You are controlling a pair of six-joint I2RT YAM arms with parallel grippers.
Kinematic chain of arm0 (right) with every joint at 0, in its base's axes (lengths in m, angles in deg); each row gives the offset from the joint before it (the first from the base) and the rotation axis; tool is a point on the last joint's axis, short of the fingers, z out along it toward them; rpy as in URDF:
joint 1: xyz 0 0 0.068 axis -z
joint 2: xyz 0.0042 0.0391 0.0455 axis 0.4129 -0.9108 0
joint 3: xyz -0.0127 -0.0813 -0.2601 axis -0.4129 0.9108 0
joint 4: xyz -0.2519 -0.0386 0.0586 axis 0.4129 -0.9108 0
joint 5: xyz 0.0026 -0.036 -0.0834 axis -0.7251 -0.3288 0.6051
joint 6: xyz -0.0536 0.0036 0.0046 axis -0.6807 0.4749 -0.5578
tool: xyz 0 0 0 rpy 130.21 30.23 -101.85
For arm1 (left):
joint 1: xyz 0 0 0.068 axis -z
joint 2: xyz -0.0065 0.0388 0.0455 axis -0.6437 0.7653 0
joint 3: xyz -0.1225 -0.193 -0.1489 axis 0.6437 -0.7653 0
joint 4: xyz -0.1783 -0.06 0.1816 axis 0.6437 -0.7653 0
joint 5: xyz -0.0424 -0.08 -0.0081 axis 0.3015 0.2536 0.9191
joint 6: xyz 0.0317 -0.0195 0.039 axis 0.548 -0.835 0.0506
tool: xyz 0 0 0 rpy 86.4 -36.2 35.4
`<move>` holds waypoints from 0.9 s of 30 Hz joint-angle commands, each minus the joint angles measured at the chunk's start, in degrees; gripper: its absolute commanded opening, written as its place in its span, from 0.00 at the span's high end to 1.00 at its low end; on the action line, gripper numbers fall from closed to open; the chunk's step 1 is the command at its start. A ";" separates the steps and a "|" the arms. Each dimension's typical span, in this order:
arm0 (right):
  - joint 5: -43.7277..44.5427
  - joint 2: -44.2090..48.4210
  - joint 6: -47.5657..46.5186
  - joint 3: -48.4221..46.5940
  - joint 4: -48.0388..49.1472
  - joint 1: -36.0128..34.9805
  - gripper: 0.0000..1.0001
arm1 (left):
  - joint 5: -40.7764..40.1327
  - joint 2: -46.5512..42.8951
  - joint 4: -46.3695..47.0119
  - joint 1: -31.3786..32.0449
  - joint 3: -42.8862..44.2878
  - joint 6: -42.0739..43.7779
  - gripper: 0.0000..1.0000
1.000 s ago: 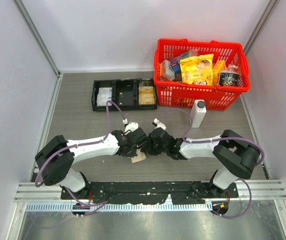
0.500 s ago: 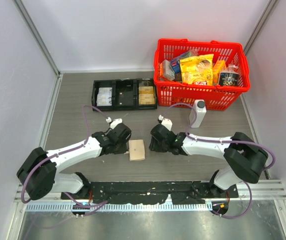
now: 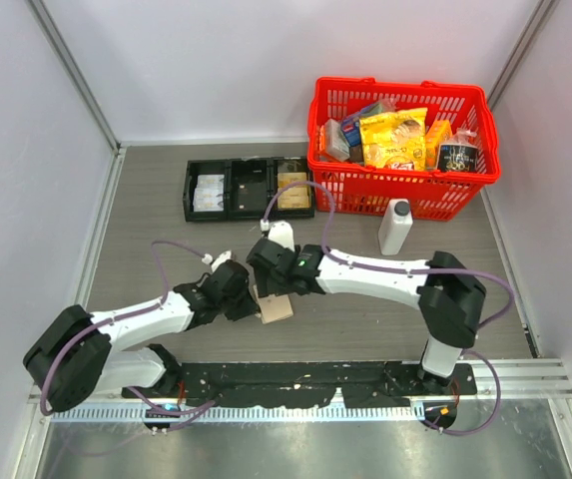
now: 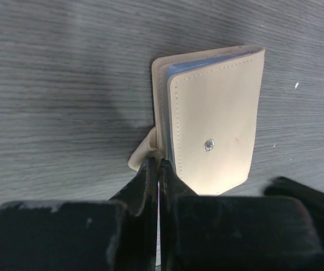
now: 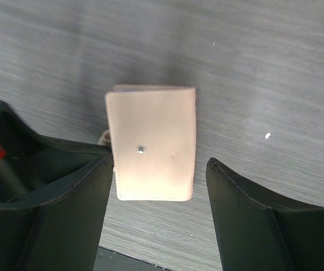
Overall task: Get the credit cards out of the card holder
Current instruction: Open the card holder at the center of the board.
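The tan card holder [image 3: 278, 308] lies folded shut on the table between the two arms, its snap stud facing up. In the left wrist view its pale blue inner sleeves [image 4: 207, 60] show at the open edge. The credit cards are hidden inside. My left gripper [image 4: 159, 165] is shut on the holder's small snap tab [image 4: 143, 153] at its left edge; it also shows from above [image 3: 252, 299]. My right gripper [image 5: 159, 162] hovers open over the card holder [image 5: 153, 144], one finger [image 5: 77, 195] on each side, not touching it.
A black three-compartment tray [image 3: 249, 188] sits at the back. A red basket [image 3: 402, 190] full of packets stands at the back right, with a white bottle [image 3: 395, 227] in front of it. Grey walls close in both sides.
Both grippers pulled away from the card holder, then came back. The left one shut on the snap tab. The right arm swung left over the holder and opened wide.
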 commanded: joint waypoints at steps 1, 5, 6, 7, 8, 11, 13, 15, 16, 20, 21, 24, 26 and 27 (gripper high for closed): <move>2.69 -4.57 1.16 -3.29 -5.41 -2.91 0.29 | 1.53 -4.13 -0.05 -1.24 -3.90 -4.36 1.00; 2.78 -6.59 2.03 -5.05 -5.59 -4.32 0.28 | 0.13 -9.23 -3.29 -2.04 -6.10 -6.38 1.00; 2.69 -6.94 1.95 -5.49 -5.59 -4.58 0.28 | -0.49 -10.55 -4.52 -2.12 -6.46 -6.82 1.00; 2.52 -7.03 1.60 -5.67 -5.24 -4.76 0.28 | -0.93 -11.78 -5.58 -2.21 -6.63 -7.00 1.00; 2.60 -7.30 1.42 -6.11 -5.24 -5.11 0.28 | -1.89 -13.18 -7.07 -2.21 -6.72 -7.26 1.00; 2.51 -7.91 0.11 -7.34 -5.24 -5.99 0.27 | -3.48 -17.31 -10.41 -2.30 -7.07 -8.23 1.00; 2.16 -8.35 -1.12 -7.78 -4.71 -6.69 0.27 | -4.27 -19.69 -12.35 -2.21 -7.34 -8.93 1.00; 1.81 -8.79 -2.35 -8.22 -4.27 -7.39 0.24 | -5.15 -22.50 -14.54 -2.30 -7.51 -10.07 1.00; 1.72 -8.97 -2.79 -8.22 -3.92 -7.66 0.24 | -5.59 -23.91 -15.51 -2.21 -7.77 -10.43 1.00; 1.02 -9.67 -3.67 -7.26 -1.73 -7.66 0.24 | -8.57 -28.66 -21.13 -2.30 -8.13 -12.09 1.00; 0.85 -9.85 -3.94 -7.25 -1.29 -7.75 0.24 | -9.19 -29.54 -22.45 -2.39 -8.22 -12.36 1.00; 0.93 -10.64 -4.72 -8.13 -1.28 -7.92 0.24 | -9.90 -30.42 -23.96 -2.39 -9.18 -13.50 1.00; 1.37 -11.69 -5.60 -9.71 -2.07 -8.45 0.24 | -10.07 -30.16 -23.87 -2.39 -10.06 -14.38 1.00; 1.55 -12.56 -5.96 -10.93 -2.51 -8.97 0.24 | -9.90 -29.73 -23.78 -2.39 -10.41 -14.91 1.00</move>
